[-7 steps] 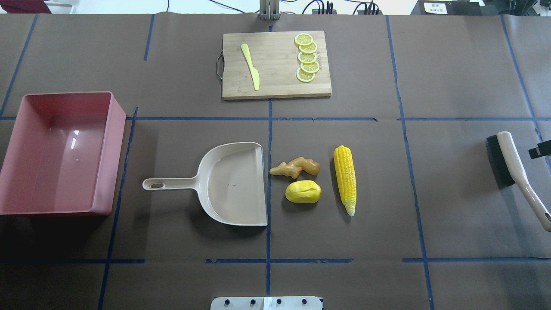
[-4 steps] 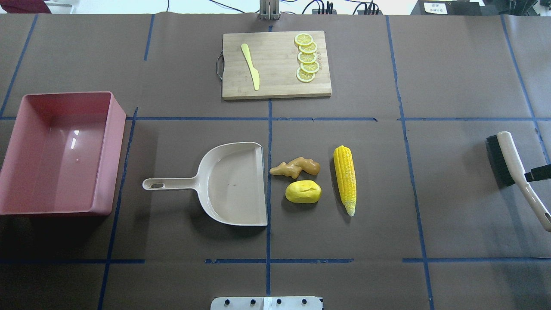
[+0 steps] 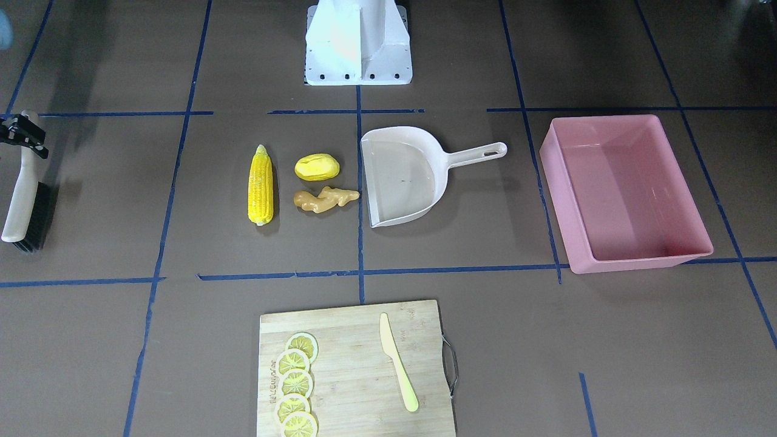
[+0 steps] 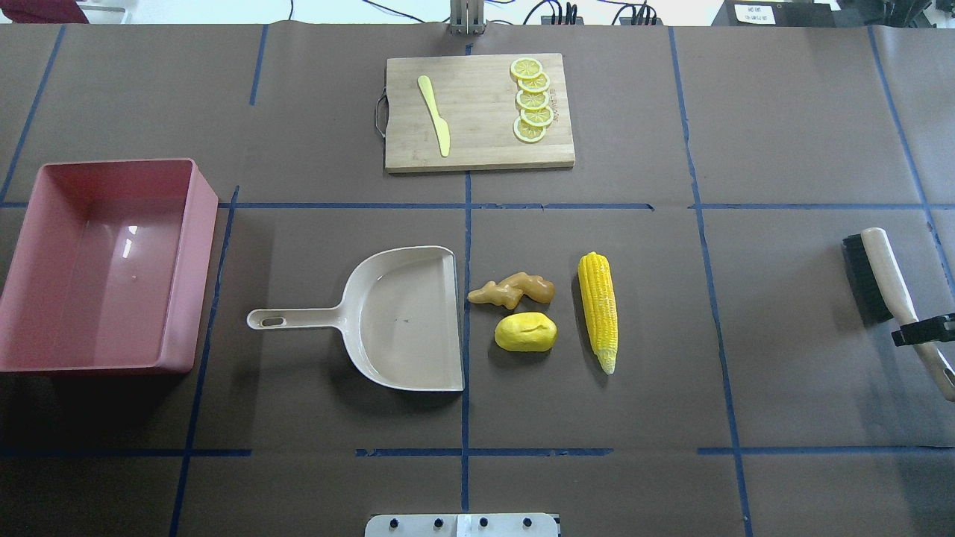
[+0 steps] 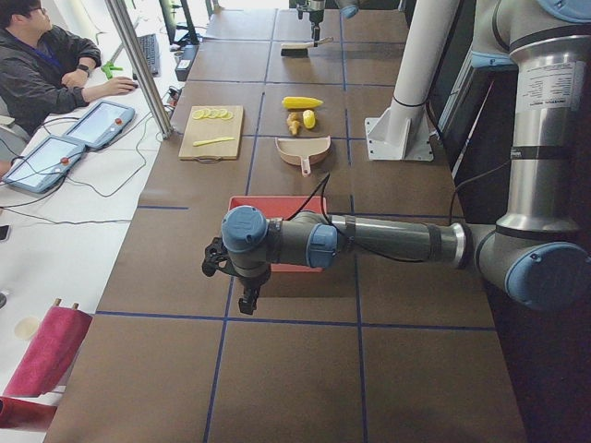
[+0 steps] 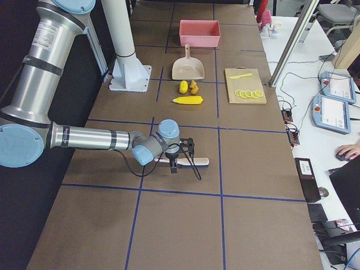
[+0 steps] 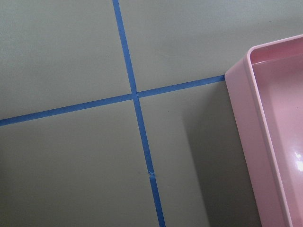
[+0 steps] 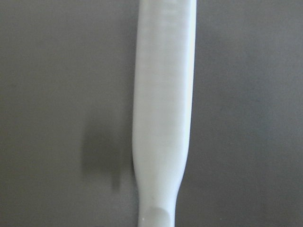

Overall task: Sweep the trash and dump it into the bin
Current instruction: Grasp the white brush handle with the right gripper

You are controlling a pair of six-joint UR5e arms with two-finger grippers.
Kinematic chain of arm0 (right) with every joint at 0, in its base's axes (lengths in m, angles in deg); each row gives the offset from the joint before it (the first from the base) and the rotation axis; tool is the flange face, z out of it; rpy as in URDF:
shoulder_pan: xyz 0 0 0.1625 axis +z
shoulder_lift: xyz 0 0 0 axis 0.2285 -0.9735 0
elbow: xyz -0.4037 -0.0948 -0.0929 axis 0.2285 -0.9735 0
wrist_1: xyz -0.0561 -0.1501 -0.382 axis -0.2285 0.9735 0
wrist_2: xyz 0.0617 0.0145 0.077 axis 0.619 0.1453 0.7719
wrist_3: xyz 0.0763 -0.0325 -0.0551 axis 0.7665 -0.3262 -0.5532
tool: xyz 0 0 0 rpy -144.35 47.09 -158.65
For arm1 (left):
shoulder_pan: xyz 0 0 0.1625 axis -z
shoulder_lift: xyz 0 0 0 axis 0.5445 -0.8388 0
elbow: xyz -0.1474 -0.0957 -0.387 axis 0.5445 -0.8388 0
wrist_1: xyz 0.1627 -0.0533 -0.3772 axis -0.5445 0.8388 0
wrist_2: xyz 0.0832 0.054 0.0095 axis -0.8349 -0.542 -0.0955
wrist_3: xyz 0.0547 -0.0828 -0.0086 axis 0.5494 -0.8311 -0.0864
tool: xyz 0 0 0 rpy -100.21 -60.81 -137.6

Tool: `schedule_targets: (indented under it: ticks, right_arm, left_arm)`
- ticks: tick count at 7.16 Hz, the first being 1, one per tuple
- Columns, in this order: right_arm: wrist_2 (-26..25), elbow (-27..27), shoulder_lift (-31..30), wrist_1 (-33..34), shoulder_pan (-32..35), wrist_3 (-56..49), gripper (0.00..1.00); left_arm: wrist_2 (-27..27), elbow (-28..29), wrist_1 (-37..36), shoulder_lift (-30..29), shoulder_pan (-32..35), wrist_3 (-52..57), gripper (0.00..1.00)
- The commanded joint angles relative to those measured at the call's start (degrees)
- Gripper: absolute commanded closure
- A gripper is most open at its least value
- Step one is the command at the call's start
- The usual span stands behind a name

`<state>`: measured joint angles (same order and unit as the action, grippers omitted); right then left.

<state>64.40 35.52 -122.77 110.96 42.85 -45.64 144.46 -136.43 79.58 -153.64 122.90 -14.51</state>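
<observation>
the corn cob (image 4: pixel 598 309), potato-like lump (image 4: pixel 526 332) and ginger root (image 4: pixel 512 290) lay together on the bench (image 4: pixel 671 410), just beside the open mouth of the dustpan (image 4: pixel 406 321). the pink bin (image 4: pixel 194 253) stood well apart, beyond the dustpan's handle. the right pincer (image 4: pixel 925 330) sat across the handle of the brush (image 4: pixel 884 276); it was open and not gripping. the left pincer (image 5: pixel 247 300) hung near the bin, open.

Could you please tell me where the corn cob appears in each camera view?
Exterior front-facing: corn cob left of centre.
Overhead exterior: corn cob right of centre.
Exterior left: corn cob top centre.
Exterior right: corn cob upper centre.
Left wrist-mounted: not in it.
Right wrist-mounted: not in it.
Landmark: the dustpan, potato and ginger between it and corn cob.
</observation>
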Motion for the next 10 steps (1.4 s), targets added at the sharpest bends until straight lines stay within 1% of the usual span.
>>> schedule_targets:
  ticks: [1, 2, 3, 4, 7, 8, 9, 10]
  right_arm:
    - [-1.3, -0.6, 0.0, -0.9, -2.4, 0.7, 0.11]
    - [-1.3, -0.6, 0.0, -0.9, -2.8, 0.6, 0.43]
    - [-1.3, -0.6, -0.2, -0.8, -3.1, 0.6, 0.68]
    - [-1.3, -0.5, -0.2, -0.9, -3.0, 0.3, 1.00]
    - [-1.2, 0.3, -0.6, -0.8, -3.2, -1.0, 1.00]
    - [-0.8, 1.3, -0.7, -0.3, -3.0, -1.3, 1.00]
    - [-0.3, 3.6, -0.3, 3.6, -1.1, -0.9, 1.00]
    - [-0.5, 7.6, 0.5, 10.7, -0.7, -0.9, 1.00]
  left_arm:
    - [0.0, 0.0, 0.0, 0.0, 0.0, 0.0, 0.00]
    - [0.1, 0.0, 0.0, 0.0, 0.0, 0.0, 0.00]
    - [0.1, 0.0, 0.0, 0.0, 0.0, 0.0, 0.00]
    - [0.1, 0.0, 0.0, 0.0, 0.0, 0.0, 0.00]
    - [0.0, 0.0, 0.0, -0.1, -0.2, 0.0, 0.00]
    - [0.2, 0.5, 0.0, -1.0, -0.3, 0.1, 0.00]
    - [0.3, -0.1, 1.7, -1.1, -0.3, 0.5, 0.00]
    - [0.5, 0.7, 6.5, -0.7, -0.3, 0.5, 0.00]
